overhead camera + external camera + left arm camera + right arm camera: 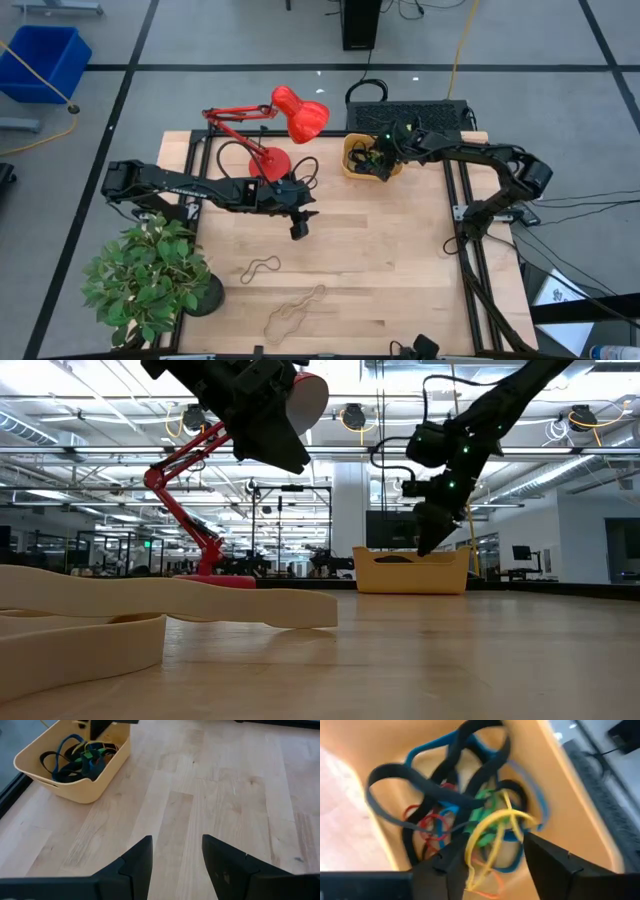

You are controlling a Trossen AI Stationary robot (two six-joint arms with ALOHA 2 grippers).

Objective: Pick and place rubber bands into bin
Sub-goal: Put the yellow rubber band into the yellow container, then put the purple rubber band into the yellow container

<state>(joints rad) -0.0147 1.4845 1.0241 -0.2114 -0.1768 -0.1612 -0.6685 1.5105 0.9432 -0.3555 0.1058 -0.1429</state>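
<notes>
The orange-yellow bin (350, 168) (410, 574) stands at the table's far side, right of the lamp, and holds a tangle of black, blue, red and green rubber bands (455, 805) (75, 757). My right gripper (381, 160) (492, 862) is open and reaches down into the bin. A yellow band (492, 827) loops up from the pile between its fingers. Two tan bands (260, 267) (295, 312) lie flat on the near part of the table. My left gripper (300, 228) (177, 862) hovers open over bare wood at mid-table. My right gripper has the yellow band's loop (472, 852) between its open fingers, close against one finger (452, 865). Whether it touches that finger, I cannot tell. The band rests on the pile in the bin.
A red desk lamp (285, 120) stands at the far edge beside the bin. A potted plant (150, 275) sits at the near left corner. A black device (410, 105) lies behind the bin. A large blue bin (45, 60) is on the floor at far left.
</notes>
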